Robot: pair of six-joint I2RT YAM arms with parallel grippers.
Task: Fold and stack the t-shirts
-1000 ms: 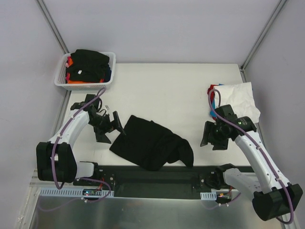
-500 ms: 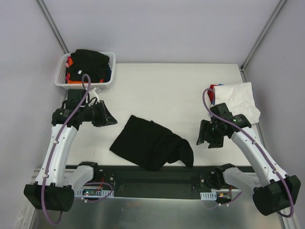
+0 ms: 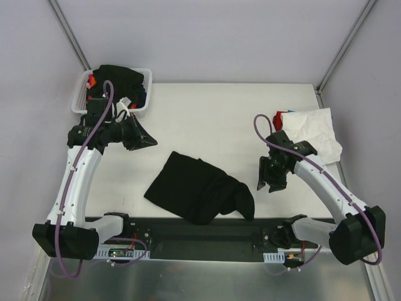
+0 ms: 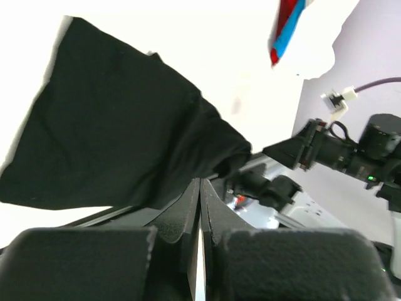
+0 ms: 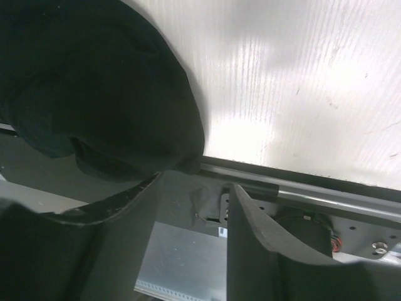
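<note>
Only overhead shows the basket [image 3: 80,103]; both wrists see the black t-shirt [image 4: 113,138].

Robotics lab test cell. Enclosed by plain grey wall panels [image 3: 219,37] on aluminium struts [image 3: 68,34]. White table [image 3: 219,113] inside, black mounting rail [image 3: 175,237] along near edge.

Plain black t-shirt [image 3: 194,188]; white mesh basket [image 3: 80,97]

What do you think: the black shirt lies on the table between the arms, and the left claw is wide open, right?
Not quite. The left gripper is shut tight on nothing; the left wrist view shows it. The black shirt does lie on the table, just as you said.
</note>
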